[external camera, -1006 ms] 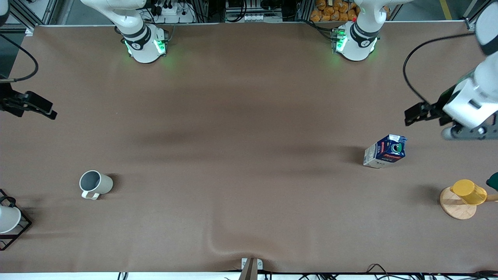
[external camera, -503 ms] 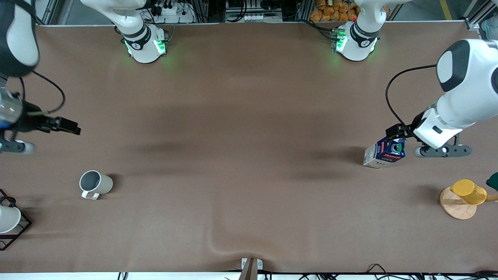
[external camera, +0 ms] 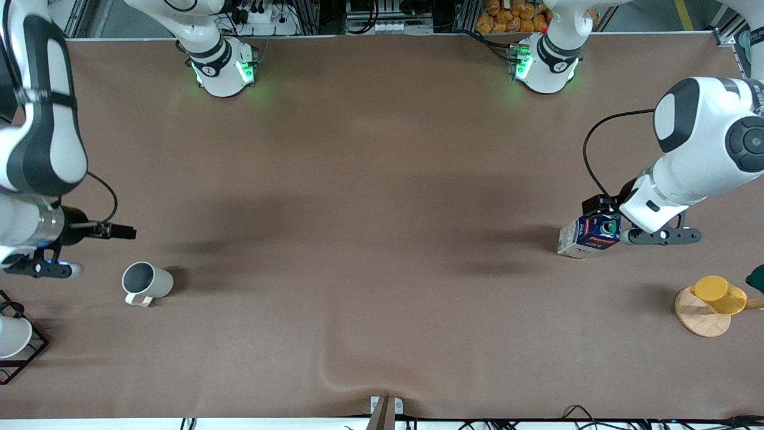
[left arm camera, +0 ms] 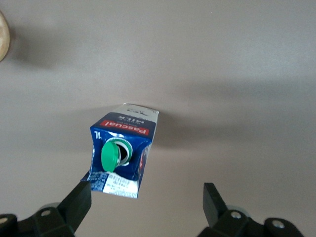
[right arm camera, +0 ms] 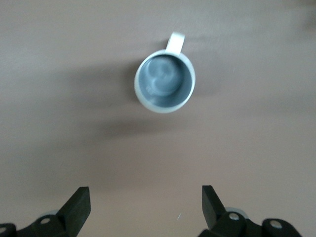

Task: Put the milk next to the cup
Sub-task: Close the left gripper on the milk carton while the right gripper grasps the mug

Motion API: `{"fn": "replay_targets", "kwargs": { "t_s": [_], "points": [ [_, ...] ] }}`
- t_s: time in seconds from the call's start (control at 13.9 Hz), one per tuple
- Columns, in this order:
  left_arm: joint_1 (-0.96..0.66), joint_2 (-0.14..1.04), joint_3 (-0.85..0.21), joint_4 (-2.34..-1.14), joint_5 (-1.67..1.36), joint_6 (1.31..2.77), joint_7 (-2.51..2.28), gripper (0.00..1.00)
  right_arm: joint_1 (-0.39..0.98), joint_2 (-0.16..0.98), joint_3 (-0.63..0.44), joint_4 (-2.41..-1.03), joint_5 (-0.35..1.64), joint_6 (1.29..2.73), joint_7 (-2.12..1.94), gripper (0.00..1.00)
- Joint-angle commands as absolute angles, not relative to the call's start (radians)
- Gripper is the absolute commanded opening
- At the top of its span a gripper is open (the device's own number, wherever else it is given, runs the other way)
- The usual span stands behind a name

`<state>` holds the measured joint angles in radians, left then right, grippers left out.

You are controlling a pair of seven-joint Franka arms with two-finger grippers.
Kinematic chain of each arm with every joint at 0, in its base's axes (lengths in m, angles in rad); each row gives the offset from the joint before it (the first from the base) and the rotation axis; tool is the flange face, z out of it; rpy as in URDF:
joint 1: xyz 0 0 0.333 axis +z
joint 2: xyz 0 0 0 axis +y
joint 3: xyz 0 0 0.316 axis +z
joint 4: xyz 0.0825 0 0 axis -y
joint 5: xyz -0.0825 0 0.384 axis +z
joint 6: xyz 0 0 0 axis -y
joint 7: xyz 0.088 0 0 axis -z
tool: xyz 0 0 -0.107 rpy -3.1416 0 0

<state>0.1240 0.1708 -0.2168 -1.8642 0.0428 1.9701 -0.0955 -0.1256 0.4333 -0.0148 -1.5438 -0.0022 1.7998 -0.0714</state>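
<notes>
Right gripper [external camera: 119, 231]: I have it up over the table just beside the cup, toward the robot bases; in its wrist view the fingers are spread wide and hold nothing.
Cup [external camera: 146, 282]: upright on the table at the right arm's end, untouched.
Milk [external camera: 590, 235]: standing on the table, well apart from the cup, at the left arm's end.
Left gripper [left arm camera: 148, 195]: I have it right over the milk, jaws wide apart, gripping nothing yet.
Progress: barely begun, I judge; grasp, carry across and set-down by the cup all remain.
</notes>
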Motion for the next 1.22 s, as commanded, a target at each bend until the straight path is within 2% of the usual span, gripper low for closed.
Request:
{"fn": "replay_targets", "kwargs": {
  "t_s": [0.0, 0.22, 0.36, 1.15],
  "points": [
    [0.15, 0.186, -0.225, -1.885, 0.061, 2.014, -0.068, 1.0, -0.158, 0.523, -0.003, -1.463, -0.017, 1.868, -0.146, 1.0],
    [0.156, 0.206, -0.224, -1.884, 0.063, 2.023, -0.046, 1.0, -0.207, 0.612, -0.003, -1.45, -0.014, 1.974, -0.248, 1.0],
    [0.175, 0.225, -0.225, -1.882, 0.063, 2.037, -0.005, 1.0, -0.19, 0.635, -0.003, -1.448, -0.02, 2.041, -0.249, 1.0],
    [0.195, 0.264, -0.224, -1.911, 0.063, 2.083, 0.055, 1.0, -0.196, 0.742, -0.003, -1.45, -0.028, 2.147, -0.268, 1.0]
  ]
}}
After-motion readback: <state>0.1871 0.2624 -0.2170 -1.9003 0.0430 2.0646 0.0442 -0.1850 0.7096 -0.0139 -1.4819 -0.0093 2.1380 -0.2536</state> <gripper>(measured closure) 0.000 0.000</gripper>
